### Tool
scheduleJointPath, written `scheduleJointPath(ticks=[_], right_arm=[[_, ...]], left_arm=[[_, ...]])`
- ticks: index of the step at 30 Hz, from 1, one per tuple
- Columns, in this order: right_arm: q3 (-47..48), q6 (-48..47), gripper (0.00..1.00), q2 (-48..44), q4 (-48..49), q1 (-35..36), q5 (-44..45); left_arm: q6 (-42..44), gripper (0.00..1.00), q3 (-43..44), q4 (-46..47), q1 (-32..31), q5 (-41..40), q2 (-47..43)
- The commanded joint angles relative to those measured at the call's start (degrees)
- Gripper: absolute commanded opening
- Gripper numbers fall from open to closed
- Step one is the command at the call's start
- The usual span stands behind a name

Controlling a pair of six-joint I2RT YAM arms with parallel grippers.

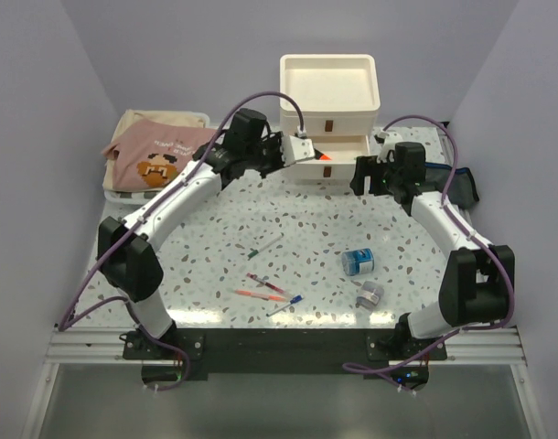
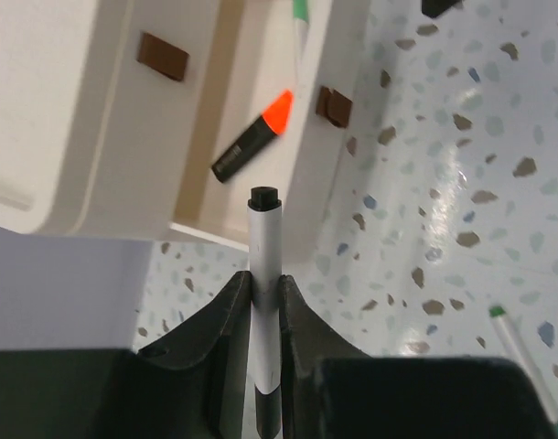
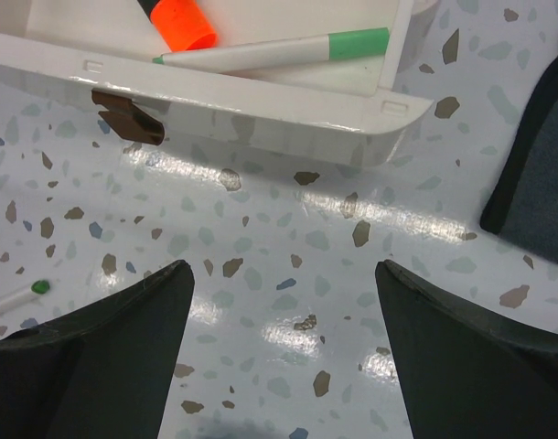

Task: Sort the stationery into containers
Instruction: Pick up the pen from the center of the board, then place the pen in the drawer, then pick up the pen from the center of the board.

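Observation:
My left gripper (image 2: pixel 263 280) is shut on a white marker with a black tip (image 2: pixel 263 229), held just in front of the cream drawer unit's (image 1: pixel 327 87) open lower drawer (image 2: pixel 261 82). In the drawer lie an orange marker (image 2: pixel 253 137) and a white marker with a green band (image 3: pixel 279 50). My right gripper (image 3: pixel 281 274) is open and empty over the table, close in front of the drawer's right end (image 3: pixel 389 110). The navy pouch (image 1: pixel 462 187) lies to the right of the right gripper. Loose on the table are a green-capped pen (image 1: pixel 265 245), red pens (image 1: pixel 261 288), a blue pen (image 1: pixel 286 305), a blue roll (image 1: pixel 358 262) and a grey roll (image 1: pixel 370 294).
A pink printed cloth (image 1: pixel 160 155) on a cream tray lies at the back left. The drawer unit's tray-like top (image 1: pixel 329 78) stands against the back wall. Grey walls close in the table on the left, right and back.

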Motion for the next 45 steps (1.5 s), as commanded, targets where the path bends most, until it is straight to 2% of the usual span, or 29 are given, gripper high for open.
scheduleJointPath(ticks=[1, 5, 14, 15, 16, 19, 22, 26, 30, 33, 36, 37, 40, 45], right_arm=[[0.4, -0.3, 0.84, -0.4, 2.6, -0.1, -1.0], [-0.3, -0.6, 0.84, -1.4, 2.8, -0.1, -0.4], [-3.7, -0.9, 0.84, -4.8, 2.8, -0.2, 0.1], [-3.9, -0.9, 0.84, -5.1, 2.8, -0.2, 0.2], [-4.1, -0.9, 0.84, -5.1, 2.9, -0.3, 0.2], [-4.4, -0.8, 0.84, -5.2, 3.0, -0.5, 0.2], [-4.4, -0.7, 0.84, -4.9, 3.2, -0.5, 0.2], [-4.0, -0.6, 0.84, -4.0, 3.8, -0.6, 0.1], [-3.7, -0.6, 0.84, -3.2, 4.2, -0.6, 0.0], [-3.9, -0.4, 0.85, -2.9, 4.5, -0.7, 0.1], [-4.0, 0.0, 0.85, -2.6, 5.1, -0.6, 0.0], [-4.0, 0.0, 0.86, -2.6, 5.0, -0.7, 0.1], [-3.4, 0.3, 0.87, -1.9, 4.7, -0.7, -0.3], [-2.6, 0.5, 0.87, -1.1, 4.7, -0.7, -1.1]], left_arm=[[1.9, 0.00, 1.4, 16.2, -1.4, -1.2, 2.4], [3.0, 0.00, 7.7, 20.9, -2.1, -0.9, 8.2], [2.7, 0.01, 16.3, 23.2, -3.1, -0.4, 18.8], [3.0, 0.05, 16.3, 23.6, -3.2, -0.5, 19.8], [2.9, 0.19, 16.2, 23.9, -3.4, -1.9, 20.1], [2.4, 0.40, 15.1, 26.5, -4.2, -4.5, 20.2], [1.1, 0.49, 13.7, 30.1, -4.3, -5.1, 18.6], [-1.1, 0.52, 11.1, 33.7, -4.7, -7.5, 13.9], [-4.9, 0.59, 2.1, 37.6, -5.0, -11.4, 2.2], [-5.5, 0.65, -7.8, 34.0, -5.0, -9.9, -6.6], [-4.6, 0.68, -14.4, 21.6, -4.9, -5.6, -11.9], [-4.1, 0.68, -16.4, 14.2, -4.9, -3.0, -12.5], [-3.3, 0.68, -20.1, 3.7, -4.9, 1.4, -13.3], [-9.2, 0.63, -24.3, -1.7, -4.5, 1.7, -7.6]])
